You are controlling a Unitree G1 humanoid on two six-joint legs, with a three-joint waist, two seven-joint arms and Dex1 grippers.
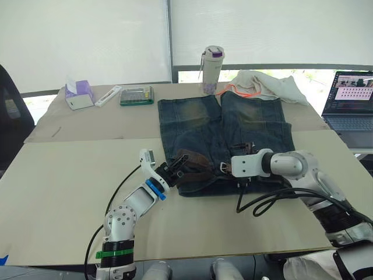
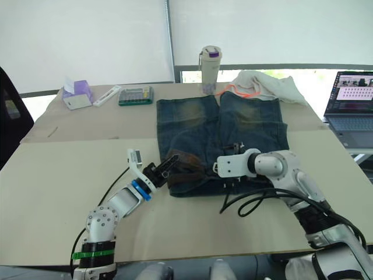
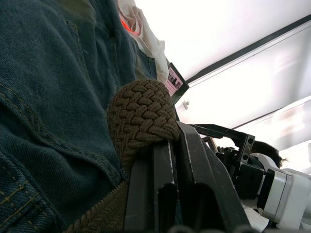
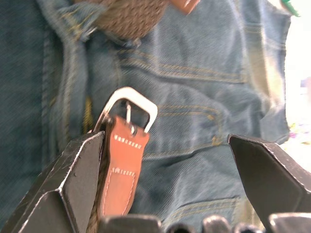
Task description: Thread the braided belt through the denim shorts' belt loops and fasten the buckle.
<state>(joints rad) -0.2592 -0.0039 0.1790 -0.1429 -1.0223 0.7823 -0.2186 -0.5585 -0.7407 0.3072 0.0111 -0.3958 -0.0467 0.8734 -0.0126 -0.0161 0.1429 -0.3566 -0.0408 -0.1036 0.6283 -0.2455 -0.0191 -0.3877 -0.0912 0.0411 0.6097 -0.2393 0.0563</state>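
I see the shorts [image 1: 224, 140] on a beige counter [image 1: 64, 192] by white blinds [image 1: 81, 41]; my left hand [image 1: 176, 167] pinches the belt [image 3: 141, 119], my right hand [image 4: 170, 189] gapes wide around the buckle [image 4: 130, 109].

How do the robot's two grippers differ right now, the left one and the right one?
The left gripper is shut on a folded loop of the braided belt; the right gripper is open. The left one sits at the left edge of the denim shorts, the right one over the waistband, the buckle between its fingers. Both are black and two-fingered.
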